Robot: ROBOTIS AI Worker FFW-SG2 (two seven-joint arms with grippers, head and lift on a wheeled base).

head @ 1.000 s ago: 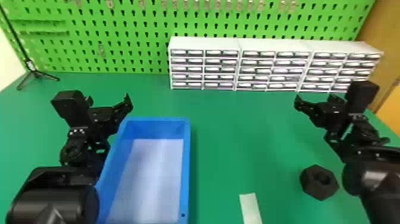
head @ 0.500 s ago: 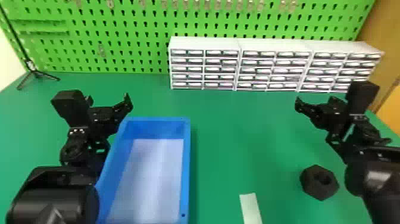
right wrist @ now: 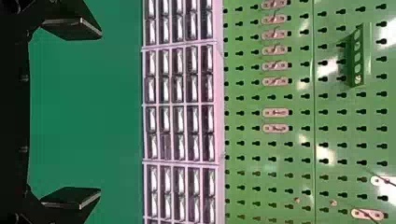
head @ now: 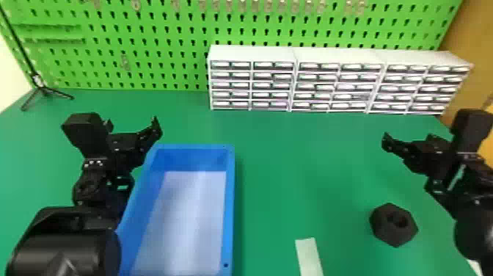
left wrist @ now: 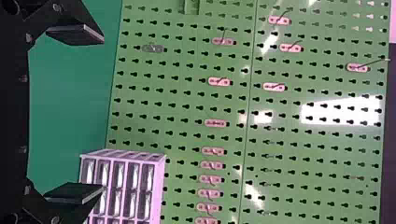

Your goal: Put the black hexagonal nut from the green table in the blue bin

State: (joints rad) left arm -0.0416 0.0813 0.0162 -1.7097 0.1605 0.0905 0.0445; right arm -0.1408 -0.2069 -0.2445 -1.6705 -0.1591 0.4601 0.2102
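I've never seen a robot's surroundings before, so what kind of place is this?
It looks like a workshop or lab bench: a green pegboard with hooks, small-parts drawers in front of it, and a black nut lying on the table.

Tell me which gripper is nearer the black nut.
The right gripper, on the same side of the table as the nut; the left gripper is by the far left corner of the blue bin.

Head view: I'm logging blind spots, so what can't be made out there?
- Head view, bottom edge: cuts off the near ends of the blue bin and white strip.
- Head view, right edge: cuts off part of the right arm.
- Head view, small drawers: any contents hidden behind their fronts.
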